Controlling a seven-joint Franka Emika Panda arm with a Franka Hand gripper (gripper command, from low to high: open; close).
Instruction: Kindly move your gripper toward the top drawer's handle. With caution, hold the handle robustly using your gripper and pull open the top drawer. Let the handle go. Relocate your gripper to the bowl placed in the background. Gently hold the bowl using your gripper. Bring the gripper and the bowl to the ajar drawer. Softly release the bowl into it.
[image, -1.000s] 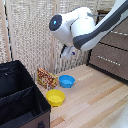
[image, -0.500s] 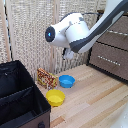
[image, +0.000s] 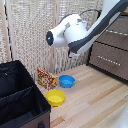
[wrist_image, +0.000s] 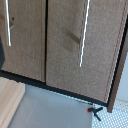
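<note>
arm (image: 75, 32) hangs up high in front of the dresser (image: 111, 52), tool itself isn't visible so can't tell if it's clenched or not. blue bowl (image: 67, 81) sits on the wood surface (image: 90, 105) behind the yellow bowl (image: 55, 97) and right of a snack box (image: 46, 78). wrist view shows drawer fronts with silver handles (wrist_image: 84, 35)

The exterior view looked from in front across the wooden table top, fairly near, with the robot arm (image: 75, 32) large in the upper middle and the dresser (image: 111, 52) at the right edge. The wrist view faced the drawer fronts (wrist_image: 65, 45) closely, their bars (wrist_image: 84, 32) running vertically in frame. Both views shared the dresser.
</note>
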